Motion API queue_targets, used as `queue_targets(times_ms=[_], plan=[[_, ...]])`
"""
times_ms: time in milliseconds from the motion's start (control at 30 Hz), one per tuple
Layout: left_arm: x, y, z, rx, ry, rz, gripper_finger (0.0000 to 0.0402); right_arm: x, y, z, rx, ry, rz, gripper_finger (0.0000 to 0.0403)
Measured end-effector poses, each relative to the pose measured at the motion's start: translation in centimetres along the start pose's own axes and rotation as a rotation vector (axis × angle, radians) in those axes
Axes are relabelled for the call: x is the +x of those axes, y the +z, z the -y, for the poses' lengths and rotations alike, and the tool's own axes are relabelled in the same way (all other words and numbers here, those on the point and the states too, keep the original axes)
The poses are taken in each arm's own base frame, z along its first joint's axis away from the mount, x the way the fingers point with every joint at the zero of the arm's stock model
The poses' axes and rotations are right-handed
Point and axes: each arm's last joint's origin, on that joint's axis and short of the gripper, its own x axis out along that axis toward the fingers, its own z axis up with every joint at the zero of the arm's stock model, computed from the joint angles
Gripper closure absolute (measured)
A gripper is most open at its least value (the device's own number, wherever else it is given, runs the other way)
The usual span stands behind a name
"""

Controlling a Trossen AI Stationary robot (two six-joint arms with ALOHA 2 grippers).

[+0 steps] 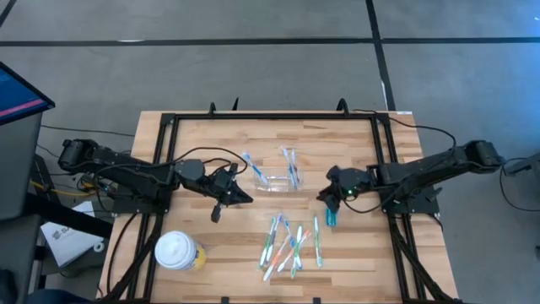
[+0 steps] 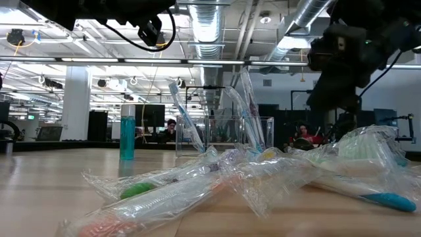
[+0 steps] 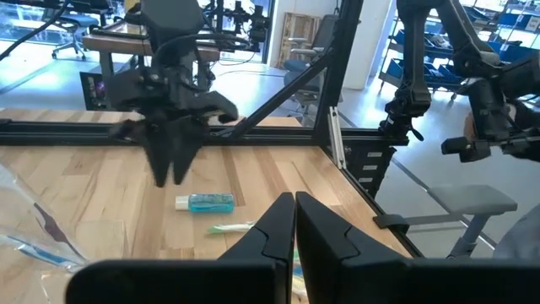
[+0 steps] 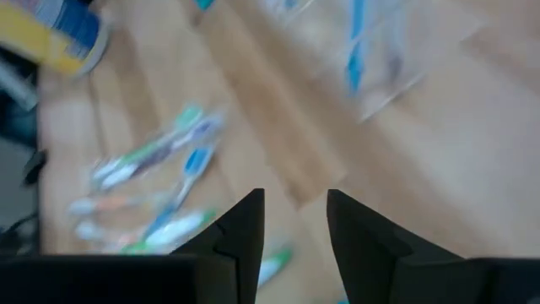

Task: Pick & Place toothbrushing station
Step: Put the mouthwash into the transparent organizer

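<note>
Hovering over the table (image 1: 202, 139), I keep my left fingers (image 3: 294, 221) clenched on nothing, parked just left of the toothbrushing station (image 1: 274, 179). My right fingers (image 4: 294, 221) hang above bare wood near the loose toothbrushes (image 1: 287, 245), with a clear gap showing between them and nothing held. In the high view my right gripper (image 1: 331, 196) sits just right of the station, with a small teal bottle (image 1: 331, 217) lying beside it on the wood. I judge the right arm is the one at work, placed there because the teal bottle lies right next to it and the holder is a short reach away; the left arm looks to be waiting clear of that path.

The station sits near the middle of the table, between my two arms. It is a small, oblong, see-through plastic holder, almost colourless, so the wood grain shows through its walls. A few wrapped toothbrushes (image 2: 247, 108) already lean inside it, tilted against the rim, blue and pale handles showing. From the low view its walls stand upright and it rests flat. Being light and clear, it would likely slide if nudged.

A white-lidded yellow cup (image 1: 179, 252) stands at the table's near left corner, well apart from everything.
</note>
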Motion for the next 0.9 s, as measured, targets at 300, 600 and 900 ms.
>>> queue_targets(times_ms=[300, 600, 900], plan=[[0.0, 0.1, 0.0, 0.002, -0.001, 0.006, 0.0395, 0.1, -0.1, -0.2, 0.009, 0.039, -0.026, 0.0282], [0.0, 0.2, 0.0, 0.004, -0.002, 0.022, 0.0395, 1.2, 0.9, 0.0, 0.09, 0.055, 0.028, 0.0282], [0.0, 0.3, 0.0, 0.006, -0.002, 0.03, 0.0395, 2.3, -1.0, 0.5, 0.3, 0.018, -0.216, 0.0277]])
